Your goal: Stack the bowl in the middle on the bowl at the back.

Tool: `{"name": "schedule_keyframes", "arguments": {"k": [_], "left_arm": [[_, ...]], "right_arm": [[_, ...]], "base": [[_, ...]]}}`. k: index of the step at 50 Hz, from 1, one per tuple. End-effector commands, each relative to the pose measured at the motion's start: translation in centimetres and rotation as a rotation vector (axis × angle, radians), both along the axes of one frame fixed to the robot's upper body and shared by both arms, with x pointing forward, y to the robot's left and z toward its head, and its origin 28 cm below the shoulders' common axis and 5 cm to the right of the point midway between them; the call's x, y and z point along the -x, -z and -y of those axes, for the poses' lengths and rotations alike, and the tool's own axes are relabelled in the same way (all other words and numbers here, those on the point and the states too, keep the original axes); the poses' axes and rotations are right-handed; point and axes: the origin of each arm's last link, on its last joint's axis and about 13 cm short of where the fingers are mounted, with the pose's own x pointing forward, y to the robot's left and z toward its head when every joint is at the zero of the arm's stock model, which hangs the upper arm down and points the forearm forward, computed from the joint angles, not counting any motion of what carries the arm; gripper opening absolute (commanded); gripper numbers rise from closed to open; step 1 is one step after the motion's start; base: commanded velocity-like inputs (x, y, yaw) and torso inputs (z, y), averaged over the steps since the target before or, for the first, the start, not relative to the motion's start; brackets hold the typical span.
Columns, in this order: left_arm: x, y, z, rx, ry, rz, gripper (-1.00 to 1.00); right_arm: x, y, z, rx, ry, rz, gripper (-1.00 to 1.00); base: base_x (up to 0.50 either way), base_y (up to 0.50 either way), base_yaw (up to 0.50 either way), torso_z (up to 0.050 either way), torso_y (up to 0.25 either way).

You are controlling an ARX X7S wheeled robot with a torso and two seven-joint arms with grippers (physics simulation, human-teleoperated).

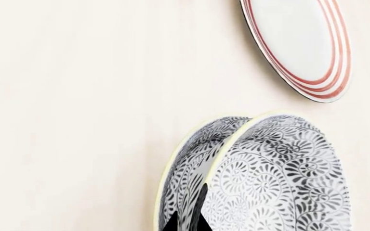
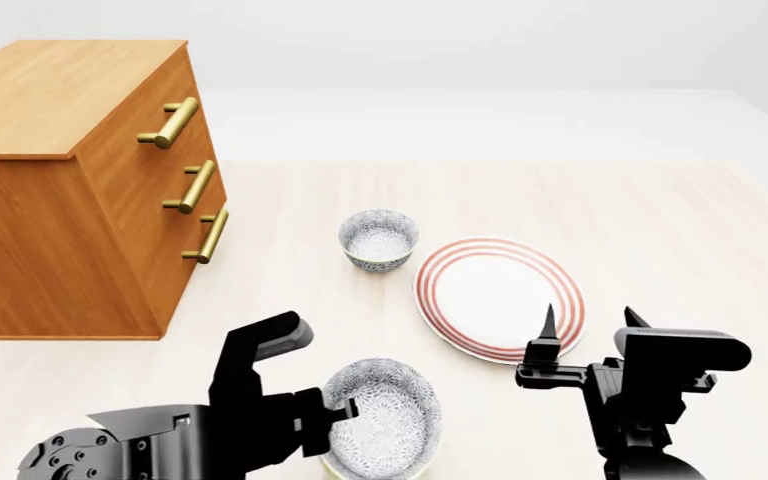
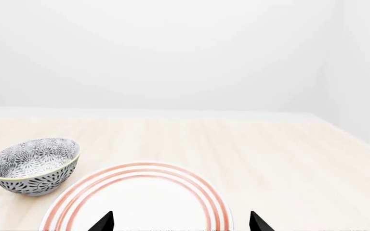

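Note:
The bowl in the middle (image 2: 381,415), small and white with a dense grey-black pattern, is near the front, and my left gripper (image 2: 345,408) is shut on its left rim. In the left wrist view the gripper (image 1: 186,220) pinches a patterned wall, and the bowl (image 1: 281,178) fills the lower right of the frame. A second matching rim (image 1: 172,173) lies right against it. The bowl at the back (image 2: 379,240) (image 3: 36,163) stands alone on the table beyond the plate's left edge. My right gripper (image 2: 590,322) (image 3: 179,224) is open and empty over the plate's near edge.
A red-ringed white plate (image 2: 500,297) (image 1: 300,48) (image 3: 140,202) lies between the two bowls, to the right. A wooden dresser (image 2: 77,190) with brass handles stands at the left. The pale wooden table (image 2: 651,220) stretches back and right.

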Motion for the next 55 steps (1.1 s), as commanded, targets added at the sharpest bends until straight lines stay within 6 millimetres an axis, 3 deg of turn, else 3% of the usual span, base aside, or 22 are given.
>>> {"name": "schedule_keyframes", "arguments": {"k": [1,3,4,18,31,39,47,55], "left_arm": [[-0.4,-0.1,0.0,0.028,-0.005,0.007,-1.00],[-0.4,-0.2,0.0,0.031,-0.004,0.011,-1.00],[-0.4,-0.2,0.0,0.032,-0.003,0.013,1.00],[-0.1,-0.9,-0.2,0.052,0.006,0.047,1.00],[0.4,-5.6,-1.7,0.162,-0.032,0.247,1.00],[0.7,-7.4,-2.6,0.226,-0.052,0.355,1.00],[0.0,-8.0,-2.9,0.166,-0.223,0.703,1.00],[-0.1,-8.9,-3.2,0.168,-0.255,0.898,1.00]], "right_arm": [[0.0,0.1,0.0,-0.002,0.001,-0.004,1.00],[0.0,0.2,0.0,-0.002,0.001,-0.004,1.00],[0.0,0.2,0.1,-0.002,0.002,-0.004,1.00],[0.0,0.3,0.0,-0.006,0.002,-0.006,1.00],[0.0,0.3,0.0,-0.007,0.002,-0.005,1.00],[0.1,-0.2,-0.1,-0.001,0.000,0.004,1.00],[1.0,-4.0,-0.5,0.065,-0.002,0.105,1.00],[2.6,-9.1,-0.9,0.181,0.033,0.236,1.00]], "base": [[0.00,0.00,0.00,0.000,0.000],[0.00,0.00,0.00,0.000,0.000],[0.00,0.00,0.00,0.000,0.010],[0.00,0.00,0.00,0.000,0.000],[0.00,0.00,0.00,0.000,0.000],[0.00,0.00,0.00,0.000,0.000],[0.00,0.00,0.00,0.000,0.000],[0.00,0.00,0.00,0.000,0.000]]}}
